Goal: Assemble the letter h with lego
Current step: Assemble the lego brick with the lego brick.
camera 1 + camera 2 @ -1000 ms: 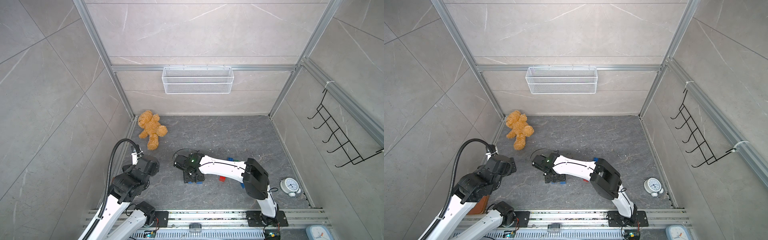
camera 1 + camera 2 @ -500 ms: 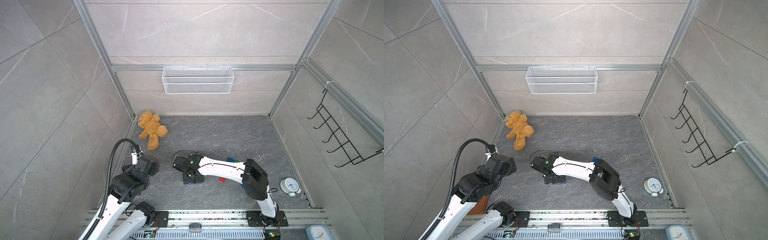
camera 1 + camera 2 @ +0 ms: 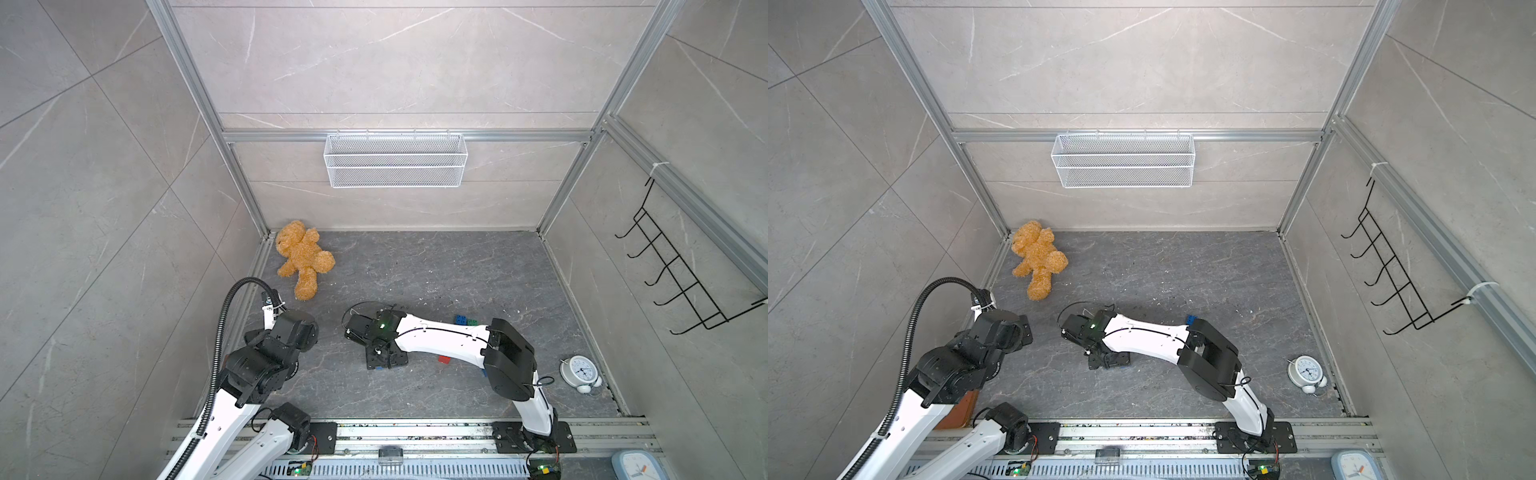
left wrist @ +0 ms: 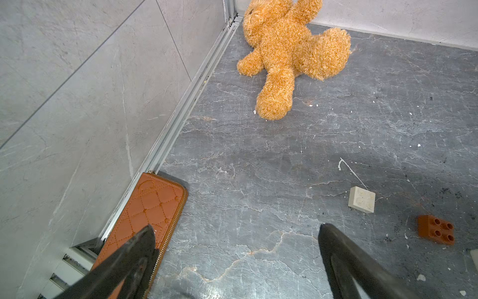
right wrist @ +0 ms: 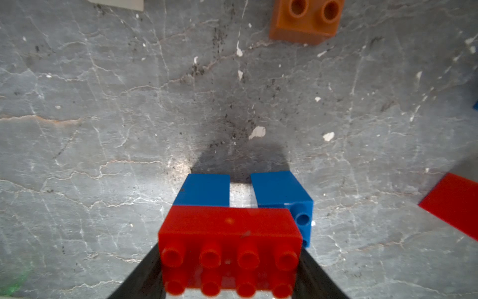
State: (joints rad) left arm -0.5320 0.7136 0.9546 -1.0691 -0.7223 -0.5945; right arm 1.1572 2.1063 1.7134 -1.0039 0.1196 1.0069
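Note:
My right gripper (image 5: 230,269) is shut on a red brick (image 5: 230,248) of the lego, gripping its two short ends. Two blue bricks (image 5: 204,190) (image 5: 280,191) hang side by side under it with a gap between them, low over the grey floor. In both top views this gripper (image 3: 384,359) (image 3: 1108,359) points down mid-floor, and in the top left one a bit of blue (image 3: 379,368) shows under it. A brown brick (image 5: 306,20) and a long red brick (image 5: 452,204) lie nearby. My left gripper (image 4: 236,233) is open and holds nothing, with a white brick (image 4: 361,199) and a brown brick (image 4: 436,230) ahead of it.
A tan teddy bear (image 3: 303,259) lies in the far left corner. An orange wallet (image 4: 144,214) lies along the left wall. Blue (image 3: 460,320), green (image 3: 471,321) and red (image 3: 444,359) bricks lie beside the right arm. An alarm clock (image 3: 579,370) stands at the right, and a wire basket (image 3: 395,160) hangs on the back wall.
My right arm has edged slightly to the left with its bricks. The left arm has not moved.

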